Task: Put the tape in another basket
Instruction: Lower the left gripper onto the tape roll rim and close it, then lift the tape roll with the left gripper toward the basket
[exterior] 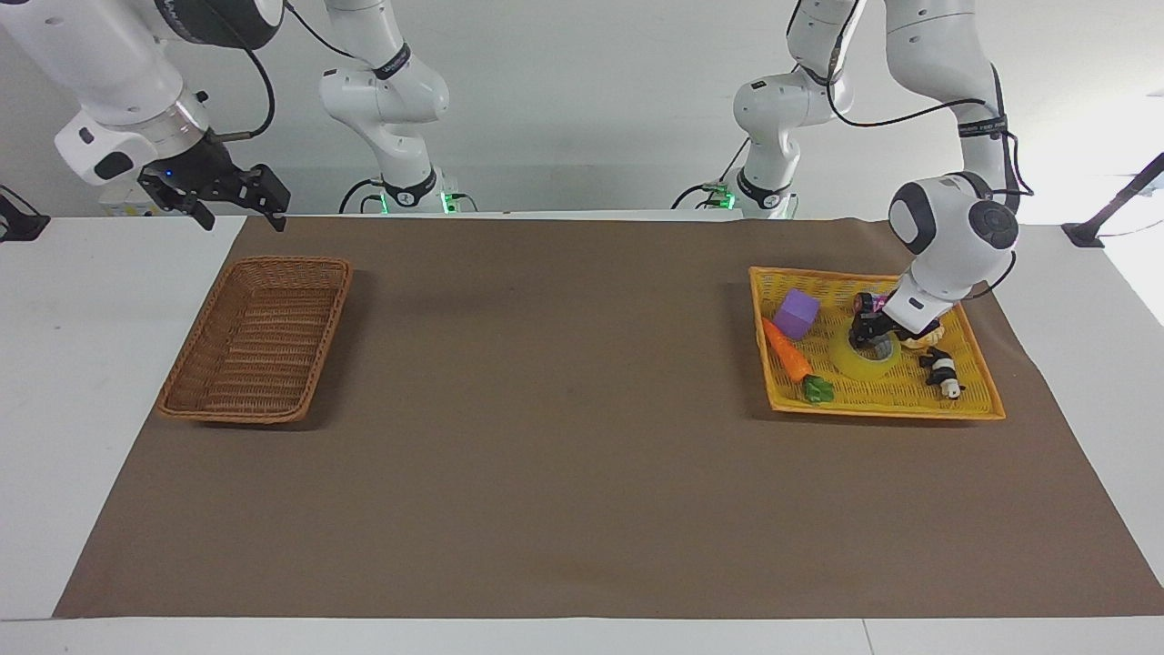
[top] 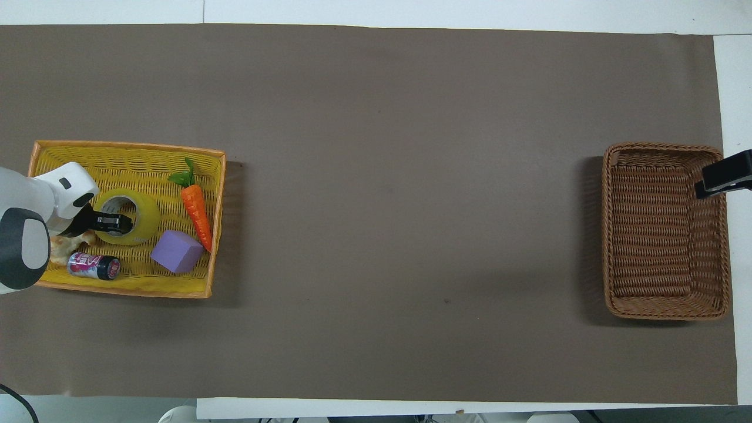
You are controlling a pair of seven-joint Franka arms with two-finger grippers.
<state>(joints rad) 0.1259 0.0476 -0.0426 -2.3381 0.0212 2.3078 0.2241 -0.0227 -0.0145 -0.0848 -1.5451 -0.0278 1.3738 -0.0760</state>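
The tape [exterior: 867,357] lies in the yellow tray basket [exterior: 982,400] near the table edge at the left arm's end. The left gripper [exterior: 871,329] is down on it, one finger in the hole and one outside the ring. I cannot tell if it has squeezed yet. I think this is the grabbing step. Next comes lifting the roll clear of the carrot [exterior: 787,350] and purple block [exterior: 797,314] and carrying it to the brown wicker basket [exterior: 259,337] at the other end. The right gripper [exterior: 238,207] waits open above that end.

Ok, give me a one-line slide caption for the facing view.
Left gripper straddles the tape in the yellow tray; the wicker basket waits below the idle right gripper.
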